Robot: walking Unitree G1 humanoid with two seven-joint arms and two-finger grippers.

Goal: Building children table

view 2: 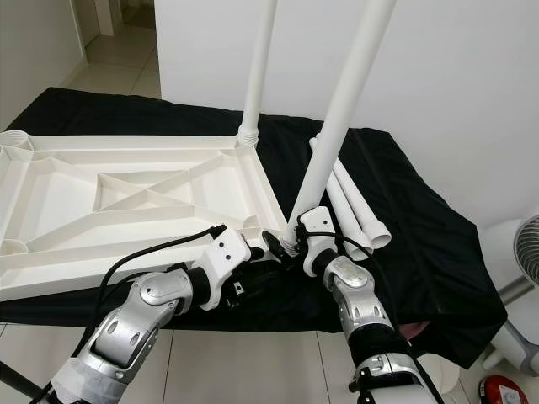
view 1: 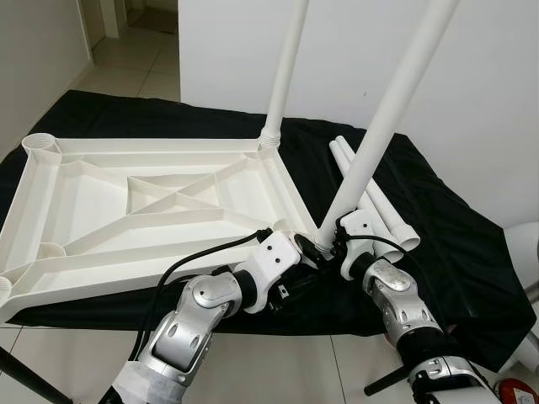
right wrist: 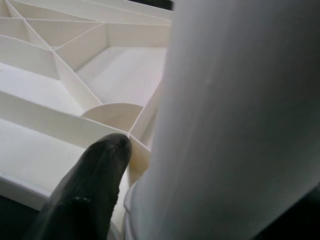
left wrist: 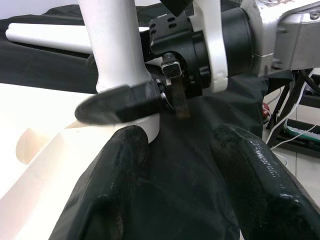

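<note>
A white table top (view 1: 126,147) lies upside down on a black cloth (view 1: 455,252). One white leg (view 1: 285,67) stands upright in its far right corner socket. A second leg (view 1: 383,126) leans to the right, its lower end at the near right corner. My right gripper (view 1: 333,239) is open around that lower end; one of its fingers (left wrist: 117,102) wraps the tube. My left gripper (left wrist: 177,135) stands open just in front of the same corner, with only cloth between its fingers. Two spare legs (view 1: 383,206) lie on the cloth to the right.
Round sockets at the table top's left corners (view 1: 38,143) (view 1: 50,251) hold nothing. A white wall rises close behind the cloth. A fan (view 2: 526,252) stands at the far right, a red object (view 1: 515,391) on the tiled floor beside me.
</note>
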